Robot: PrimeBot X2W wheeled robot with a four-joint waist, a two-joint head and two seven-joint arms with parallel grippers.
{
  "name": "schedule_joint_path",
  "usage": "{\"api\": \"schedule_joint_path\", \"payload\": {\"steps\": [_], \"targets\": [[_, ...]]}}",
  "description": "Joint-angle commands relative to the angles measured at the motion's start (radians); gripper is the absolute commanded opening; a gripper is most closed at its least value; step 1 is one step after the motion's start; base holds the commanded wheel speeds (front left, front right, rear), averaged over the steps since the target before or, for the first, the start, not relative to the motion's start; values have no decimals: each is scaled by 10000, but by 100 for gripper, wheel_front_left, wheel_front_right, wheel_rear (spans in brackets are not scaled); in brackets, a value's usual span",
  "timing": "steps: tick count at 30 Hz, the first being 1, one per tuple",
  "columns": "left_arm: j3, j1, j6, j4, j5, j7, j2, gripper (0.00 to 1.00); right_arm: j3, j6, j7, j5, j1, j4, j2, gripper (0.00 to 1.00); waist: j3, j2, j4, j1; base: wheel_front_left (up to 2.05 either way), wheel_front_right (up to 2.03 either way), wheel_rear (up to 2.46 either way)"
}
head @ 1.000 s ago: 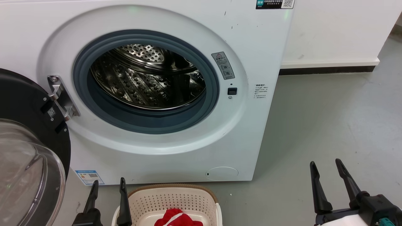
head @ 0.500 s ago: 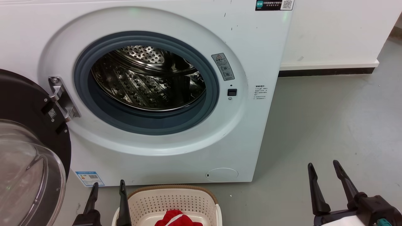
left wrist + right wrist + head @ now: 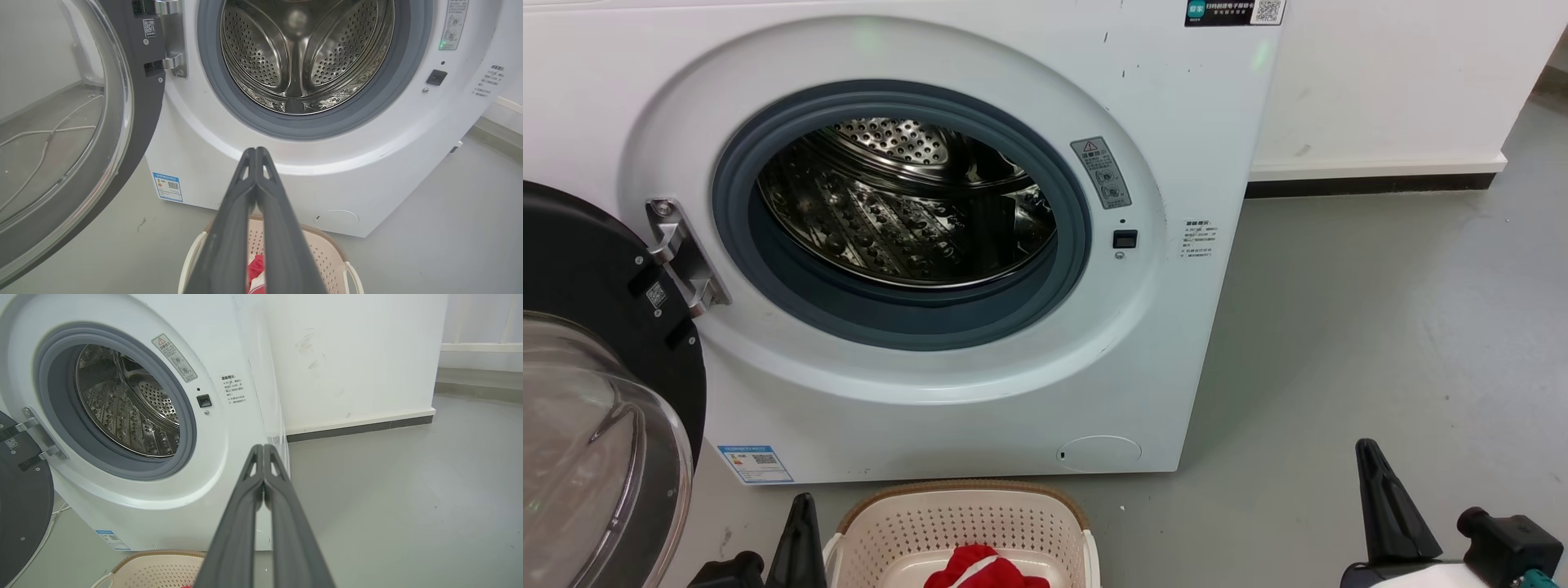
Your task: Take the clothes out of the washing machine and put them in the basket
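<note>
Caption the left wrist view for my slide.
Shut left gripper points at the open washing machine; red clothes lie in the basket.

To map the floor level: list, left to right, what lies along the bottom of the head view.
porthole door → left gripper → basket → right gripper

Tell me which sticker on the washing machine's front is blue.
The label at the washing machine's lower left corner. The warning sticker by the door ring is grey; the QR sticker up top is black.
</note>
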Motion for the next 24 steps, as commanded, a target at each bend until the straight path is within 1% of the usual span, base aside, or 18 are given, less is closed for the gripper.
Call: {"api": "schedule_joint_path", "payload": {"steps": [1,6,7,24], "targets": [[71,-318,-92,-100,-551,98,6,0,-6,-1,94,620,-290,-60,-82,0,8,0,6,0,0,0,0],[126,-477,-218,-35,-1511,307,6,0,-15,-1,272,1632,-466,71,-137,0,28,0,23,0,0,0,0],[126,-477,-218,-35,-1511,307,6,0,-15,-1,272,1632,-466,71,-137,0,28,0,23,0,0,0,0],[334,-1007,-598,221,-4395,993,6,0,-97,-2,854,4632,-943,427,-256,0,96,0,79,0,0,0,0]]}}
